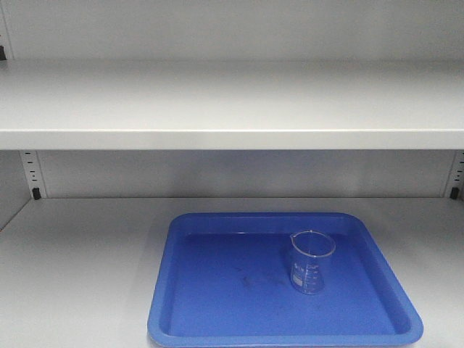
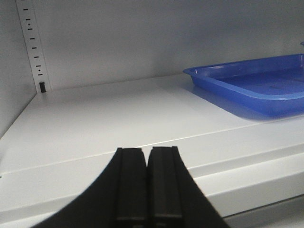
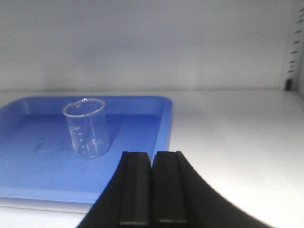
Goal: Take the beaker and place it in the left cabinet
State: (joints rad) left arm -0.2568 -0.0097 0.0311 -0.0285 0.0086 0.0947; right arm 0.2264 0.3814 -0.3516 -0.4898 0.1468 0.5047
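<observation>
Judging beaker [image 1: 312, 262] upright at 3 o'clock of blue tray [image 1: 181, 290] on left cabinet [image 1: 217, 109] lower shelf, both claws pressed closed and empty: part right gripper [image 3: 152, 190], approach toward 11 o'clock, pinch wall below rim, lift straight.

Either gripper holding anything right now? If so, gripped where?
Nothing held. Left gripper and right gripper are both shut empty; the beaker stands free in the blue tray.
</observation>
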